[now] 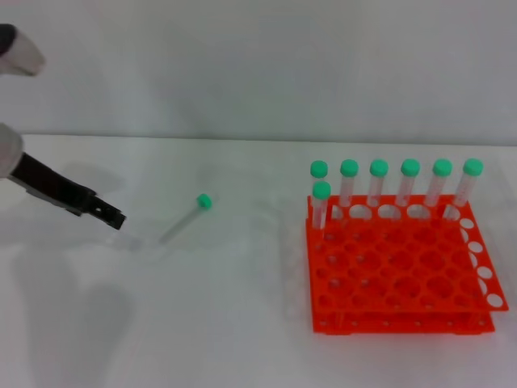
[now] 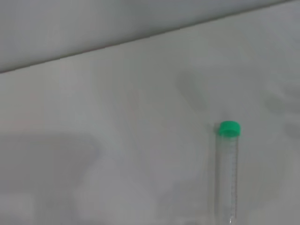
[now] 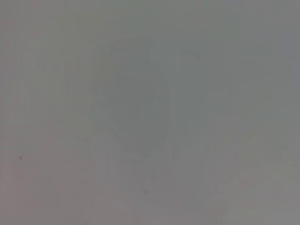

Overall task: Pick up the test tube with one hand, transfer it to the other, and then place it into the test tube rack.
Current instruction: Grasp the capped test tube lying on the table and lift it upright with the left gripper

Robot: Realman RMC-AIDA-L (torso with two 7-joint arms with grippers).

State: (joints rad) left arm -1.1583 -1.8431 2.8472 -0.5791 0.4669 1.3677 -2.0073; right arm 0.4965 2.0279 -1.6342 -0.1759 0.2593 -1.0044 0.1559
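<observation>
While the slim clear test tube with a round green cap lies flat on the white desk, the left black claw-fingered tool hovers near its bottom end, empty, opening indiscernible.

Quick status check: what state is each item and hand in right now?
test tube: capped, lying flat on the table, not held.
left hand: above the table, short of the tube.
test tube rack: upright, seven capped tubes standing along its far and left edges.
right hand: out of view.
</observation>
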